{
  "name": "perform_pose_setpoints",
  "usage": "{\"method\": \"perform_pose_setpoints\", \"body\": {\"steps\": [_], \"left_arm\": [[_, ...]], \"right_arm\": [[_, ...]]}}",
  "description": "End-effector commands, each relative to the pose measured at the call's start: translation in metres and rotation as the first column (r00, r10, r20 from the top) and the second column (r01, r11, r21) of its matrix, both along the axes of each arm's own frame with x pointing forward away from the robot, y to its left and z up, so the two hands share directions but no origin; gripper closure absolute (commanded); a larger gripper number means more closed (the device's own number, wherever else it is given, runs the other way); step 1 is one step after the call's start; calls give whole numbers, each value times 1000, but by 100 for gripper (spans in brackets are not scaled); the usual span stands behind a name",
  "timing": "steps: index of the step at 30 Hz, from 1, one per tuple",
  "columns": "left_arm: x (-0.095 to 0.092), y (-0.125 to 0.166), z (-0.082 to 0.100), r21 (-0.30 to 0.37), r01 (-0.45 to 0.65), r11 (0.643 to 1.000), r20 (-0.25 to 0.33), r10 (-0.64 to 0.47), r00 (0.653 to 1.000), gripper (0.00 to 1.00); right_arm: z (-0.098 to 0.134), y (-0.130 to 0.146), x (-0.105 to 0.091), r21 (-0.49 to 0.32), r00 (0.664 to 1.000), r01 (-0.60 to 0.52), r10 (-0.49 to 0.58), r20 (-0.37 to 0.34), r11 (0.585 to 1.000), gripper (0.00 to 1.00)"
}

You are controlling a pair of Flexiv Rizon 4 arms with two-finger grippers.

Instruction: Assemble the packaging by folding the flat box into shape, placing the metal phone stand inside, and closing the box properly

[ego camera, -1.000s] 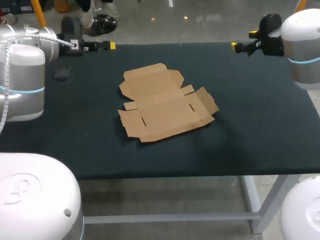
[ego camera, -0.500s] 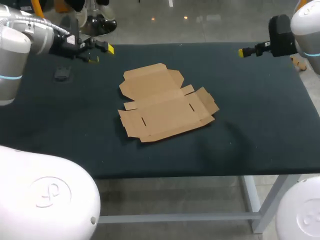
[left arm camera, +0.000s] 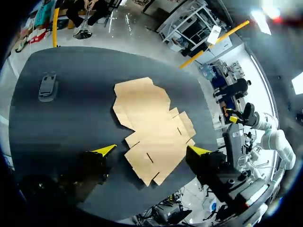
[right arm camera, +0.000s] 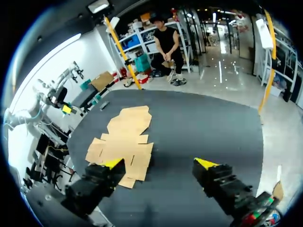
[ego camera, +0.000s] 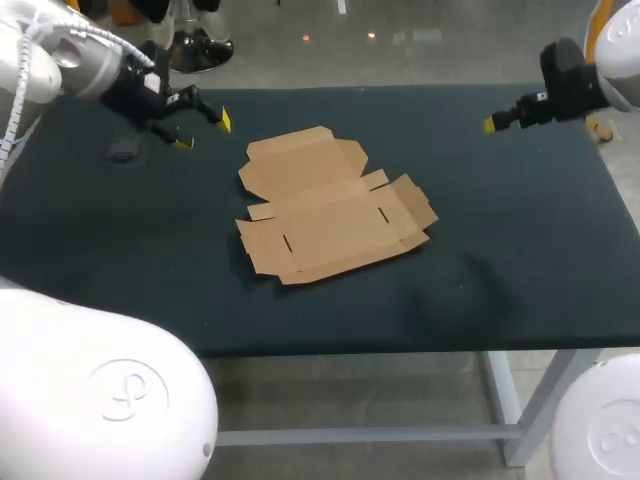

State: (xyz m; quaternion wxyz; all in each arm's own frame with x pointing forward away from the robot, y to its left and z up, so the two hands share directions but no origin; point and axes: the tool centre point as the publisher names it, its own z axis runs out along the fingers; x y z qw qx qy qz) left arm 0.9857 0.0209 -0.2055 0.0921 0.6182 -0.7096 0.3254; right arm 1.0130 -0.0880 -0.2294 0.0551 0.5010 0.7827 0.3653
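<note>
**Head view**
- We are looking down on the table [ego camera: 520,280], where the flat box [ego camera: 330,205] is lying unfolded near the middle, its flaps spread out on the dark cover.
- We are holding our left claw [ego camera: 203,131] over the far left part of the table. Its fingers are spread with nothing between them, and it is hanging just to the far left of the box without touching it.
- The phone stand [ego camera: 122,150] is lying on the table left of that claw, near the left edge and well apart from the box.
- We are holding our right claw [ego camera: 490,123] over the far right part of the table, well apart from the box. Only one yellow tip is showing from here.

**Left wrist view**
- We are seeing our left claw [left arm camera: 152,150] spread wide and gripping nothing.
- The flat box [left arm camera: 149,120] is lying on the table [left arm camera: 85,118] ahead of the claw, untouched.
- The phone stand [left arm camera: 47,87] is lying alone on the cover, ahead and off to one side of the box.

**Right wrist view**
- We are seeing our right claw [right arm camera: 159,163] spread wide as well, with nothing in its grip.
- The flat box [right arm camera: 123,142] is lying on the table [right arm camera: 203,123] ahead of the claw and off to one side, clear of both fingers.
</note>
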Motion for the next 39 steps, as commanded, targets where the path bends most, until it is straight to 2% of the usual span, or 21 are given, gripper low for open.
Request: {"method": "perform_pose_setpoints", "body": {"steps": [1, 8, 11, 14, 19, 27, 39], "left_arm": [[0, 0, 4, 21, 13, 1000, -30, -12, 999, 0], [0, 0, 4, 21, 13, 1000, -30, -12, 999, 0], [1, -5, -1, 8, 29, 1000, -69, -28, 997, 0], [-2, -4, -7, 5, 9, 1000, -104, -9, 995, 0], [-16, -3, -17, 22, -16, 1000, -153, 19, 988, 0], [-28, -4, -28, 11, -8, 1000, -186, 10, 982, 0], [-40, 7, -36, -16, -44, 999, -200, 40, 979, 0]], "right_arm": [[2, 0, 1, -5, 1000, -5, 5, -12, 1000, 0], [2, 0, 1, -5, 1000, -5, 5, -12, 1000, 0], [2, 0, 1, -5, 1000, -5, 5, -12, 1000, 0], [-5, 2, 6, -7, 998, -8, 8, -55, 1000, 0], [-20, 7, 10, -1, 992, -13, 13, -125, 1000, 0], [-51, 23, 11, 52, 974, -56, 66, -217, 997, 0], [-98, 56, 14, 127, 930, -143, 177, -321, 982, 0]]}}
